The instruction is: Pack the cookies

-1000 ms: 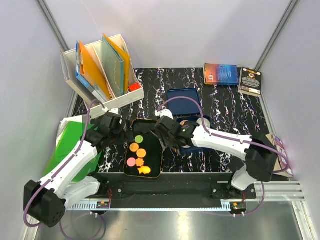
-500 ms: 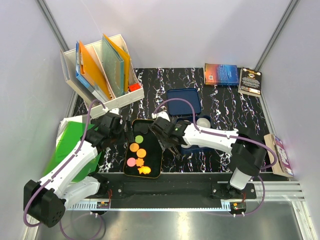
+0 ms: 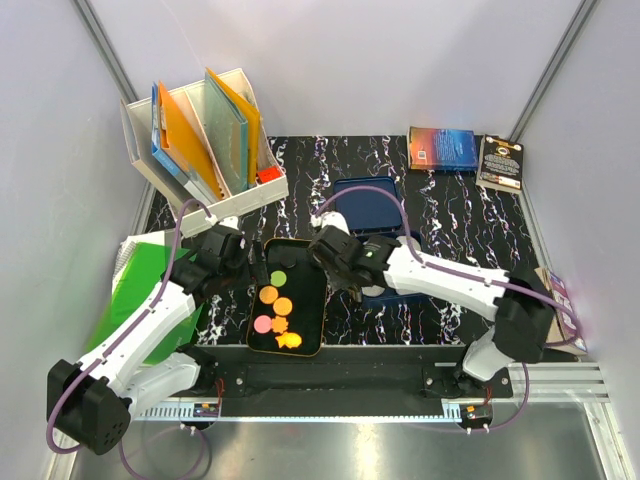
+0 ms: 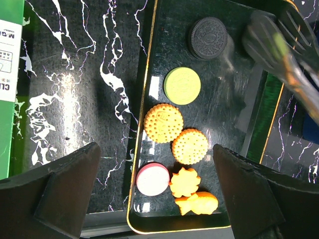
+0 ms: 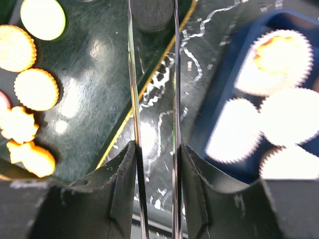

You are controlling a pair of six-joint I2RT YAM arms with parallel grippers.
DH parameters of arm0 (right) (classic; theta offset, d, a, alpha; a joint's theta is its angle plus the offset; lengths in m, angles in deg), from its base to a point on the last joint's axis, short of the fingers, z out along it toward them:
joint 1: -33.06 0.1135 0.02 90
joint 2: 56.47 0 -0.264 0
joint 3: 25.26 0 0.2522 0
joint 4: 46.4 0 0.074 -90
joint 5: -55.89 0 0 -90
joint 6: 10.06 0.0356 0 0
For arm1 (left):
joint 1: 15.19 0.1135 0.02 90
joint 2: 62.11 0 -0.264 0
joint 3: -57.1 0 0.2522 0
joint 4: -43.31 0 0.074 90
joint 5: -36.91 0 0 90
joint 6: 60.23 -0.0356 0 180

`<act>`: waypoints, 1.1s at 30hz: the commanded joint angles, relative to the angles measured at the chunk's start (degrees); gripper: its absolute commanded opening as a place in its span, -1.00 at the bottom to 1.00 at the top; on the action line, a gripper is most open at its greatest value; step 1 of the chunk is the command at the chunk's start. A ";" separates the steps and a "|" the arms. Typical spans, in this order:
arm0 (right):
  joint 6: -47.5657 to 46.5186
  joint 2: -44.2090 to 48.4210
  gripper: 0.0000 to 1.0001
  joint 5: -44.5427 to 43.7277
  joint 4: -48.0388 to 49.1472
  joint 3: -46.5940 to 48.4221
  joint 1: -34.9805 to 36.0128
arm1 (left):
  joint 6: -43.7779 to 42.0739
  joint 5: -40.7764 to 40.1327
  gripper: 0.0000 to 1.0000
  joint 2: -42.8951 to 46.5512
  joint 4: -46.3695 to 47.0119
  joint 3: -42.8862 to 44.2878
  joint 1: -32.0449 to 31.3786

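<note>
The cookies lie in a black gold-rimmed tray (image 3: 306, 322) (image 4: 234, 99): a dark one (image 4: 207, 38) (image 5: 153, 15), a green one (image 4: 182, 85), two round orange ones (image 4: 163, 122), a pink one (image 4: 152, 179) and two shaped orange ones (image 4: 185, 181). My left gripper (image 4: 155, 164) (image 3: 240, 266) hangs wide open above the tray's left edge, holding nothing. My right gripper (image 5: 157, 147) (image 3: 345, 268) is shut on metal tongs (image 5: 133, 99) (image 4: 279, 45). Their blades frame a second dark cookie, and the tips run out of the right wrist view.
A blue box (image 5: 214, 104) with several white cup liners (image 5: 234, 139) sits right of the tray, its blue lid (image 3: 368, 205) behind it. A file rack (image 3: 200, 140) stands back left, books (image 3: 445, 148) back right, a green package (image 3: 140, 290) at the left.
My right arm still has the tongs at the tray's right edge, and its fingers have squeezed closer together. The left arm has not moved.
</note>
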 commanded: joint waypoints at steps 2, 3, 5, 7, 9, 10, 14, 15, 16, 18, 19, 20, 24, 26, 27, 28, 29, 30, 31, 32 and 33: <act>1.39 10.37 -0.19 -5.40 -5.51 3.66 -0.47 | 0.31 0.02 0.98 1.01 1.38 0.01 -0.30; 1.82 11.62 -0.19 -6.62 -6.40 3.57 -0.56 | 0.31 0.11 0.98 0.93 1.38 0.10 -0.30; 2.26 15.12 -0.19 -8.03 -9.11 3.05 -0.47 | 0.40 0.29 0.98 0.84 1.47 0.10 -0.30; 3.32 17.24 -0.19 -10.67 -11.06 2.61 -0.47 | 0.31 0.37 0.98 0.66 1.47 0.19 -0.22; 4.63 19.62 -0.19 -13.21 -14.75 1.64 -0.82 | 0.31 0.64 0.98 0.49 1.47 0.28 -0.30; 5.25 20.41 -0.19 -13.75 -15.80 1.12 -1.17 | 0.23 0.64 0.98 0.49 1.47 0.28 -0.30; 7.45 25.67 -0.21 -14.11 -18.97 -3.19 -3.54 | 0.23 0.81 0.98 0.31 1.47 0.28 -0.30; 8.06 26.48 -0.21 -13.93 -19.15 -3.98 -4.15 | 0.23 0.90 0.98 0.31 1.47 0.28 -0.30; 8.24 27.88 -0.22 -13.67 -19.41 -5.47 -5.55 | 0.23 0.90 0.98 0.40 1.47 0.28 -0.39; 8.77 28.94 -0.23 -12.79 -19.94 -6.53 -6.53 | 0.23 0.90 0.98 0.40 1.39 0.19 -0.30; 8.94 29.47 -0.23 -12.70 -20.55 -7.23 -6.88 | 0.31 0.90 0.98 0.48 1.47 0.19 -0.39; 9.21 29.73 -0.23 -12.52 -20.91 -7.50 -6.88 | 0.23 0.90 0.98 0.40 1.47 0.19 -0.39; 10.61 30.61 -0.23 -11.12 -21.53 -8.64 -6.88 | 0.31 0.73 0.98 0.49 1.47 0.19 -0.65; 11.31 31.23 -0.23 -10.85 -21.53 -9.08 -6.88 | 0.31 0.73 0.98 0.40 1.47 0.19 -0.65; 11.49 31.23 -0.24 -10.77 -21.61 -9.26 -6.88 | 0.40 0.81 0.98 0.40 1.47 0.19 -0.66; 11.49 31.40 -0.23 -10.77 -21.61 -9.43 -6.80 | 0.31 0.81 0.98 0.31 1.47 0.19 -0.57; 11.76 31.32 -0.24 -10.68 -21.61 -9.52 -6.88 | 0.40 0.81 0.98 0.31 1.47 0.19 -0.65; 11.85 31.32 -0.23 -10.50 -21.70 -9.61 -6.88 | 0.31 0.81 0.98 0.40 1.47 0.10 -0.66; 11.93 31.06 -0.23 -10.41 -21.62 -9.79 -6.88 | 0.31 0.81 0.98 0.40 1.47 0.19 -0.66; 12.02 30.88 -0.23 -10.24 -21.70 -9.87 -6.88 | 0.40 0.81 0.98 0.57 1.47 0.19 -0.74; 12.02 30.62 -0.23 -10.15 -21.70 -9.96 -6.88 | 0.31 0.81 0.98 0.57 1.47 0.19 -0.83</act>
